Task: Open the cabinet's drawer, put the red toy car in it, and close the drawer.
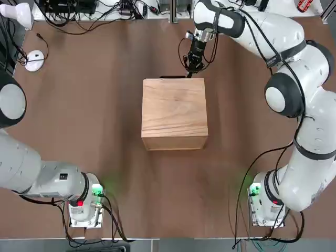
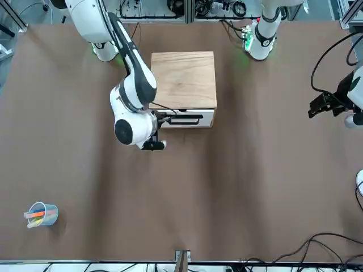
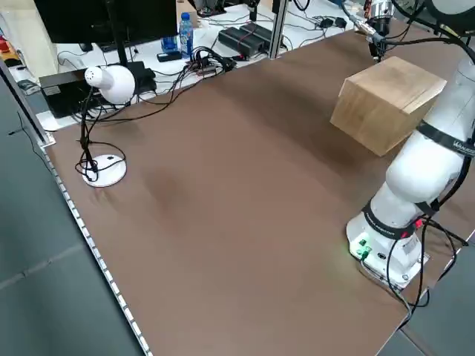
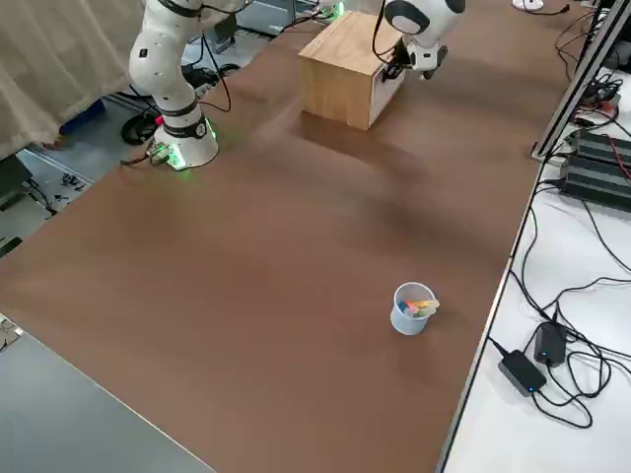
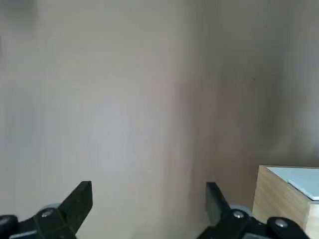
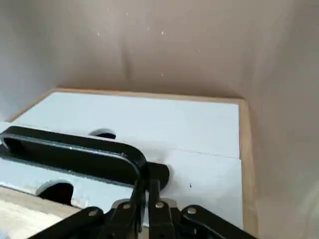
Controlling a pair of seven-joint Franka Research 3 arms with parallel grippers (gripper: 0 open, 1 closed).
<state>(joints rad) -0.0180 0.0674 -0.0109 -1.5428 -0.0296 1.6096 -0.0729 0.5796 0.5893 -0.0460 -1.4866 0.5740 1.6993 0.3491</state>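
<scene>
The right claw (image 6: 147,199) was shut tight by the black handle (image 6: 75,152) on the far face of the cabinet (image 1: 174,113) mid-counter, so a straight, slow pull was judged best.

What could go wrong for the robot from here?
1. The right gripper is shut at one end of the black handle on the cabinet. An off-centre pull might jam the drawer or let the handle slip out.
2. The cabinet stands loose on the table, while the left gripper hangs open away from it, so a pull may drag the whole box.
3. No red toy car shows in any view.
</scene>
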